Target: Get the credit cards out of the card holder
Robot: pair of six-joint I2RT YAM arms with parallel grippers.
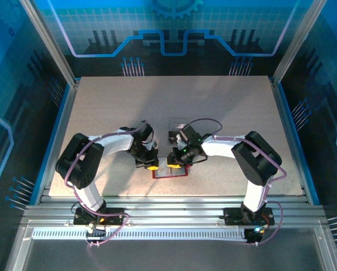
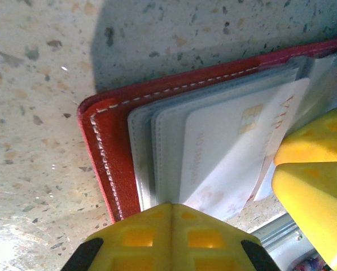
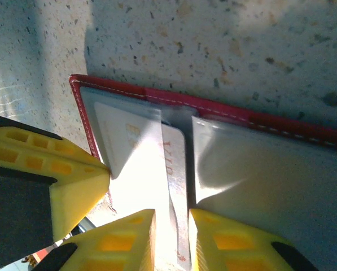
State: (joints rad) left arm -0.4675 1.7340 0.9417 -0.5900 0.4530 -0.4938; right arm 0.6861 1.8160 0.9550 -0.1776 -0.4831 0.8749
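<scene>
The red card holder [image 1: 171, 174] lies open on the table near the front edge, grey sleeves up. In the left wrist view its red stitched edge [image 2: 109, 147] frames the sleeves, and a white chip card [image 2: 224, 147] sits in a pocket. My left gripper [image 2: 171, 206] is shut, its tips resting on the sleeves' edge. A pale pinkish card [image 3: 176, 164] with red lettering sticks out of the middle of the holder [image 3: 213, 107]. My right gripper [image 3: 173, 217] is part open around it. Both grippers, left [image 1: 151, 165] and right [image 1: 175, 162], meet over the holder.
A clear box [image 1: 175, 125] lies just behind the grippers. The table's front edge and metal rails [image 1: 168, 209] run close below the holder. The left gripper's yellow finger [image 3: 72, 180] sits right beside the right gripper's fingers.
</scene>
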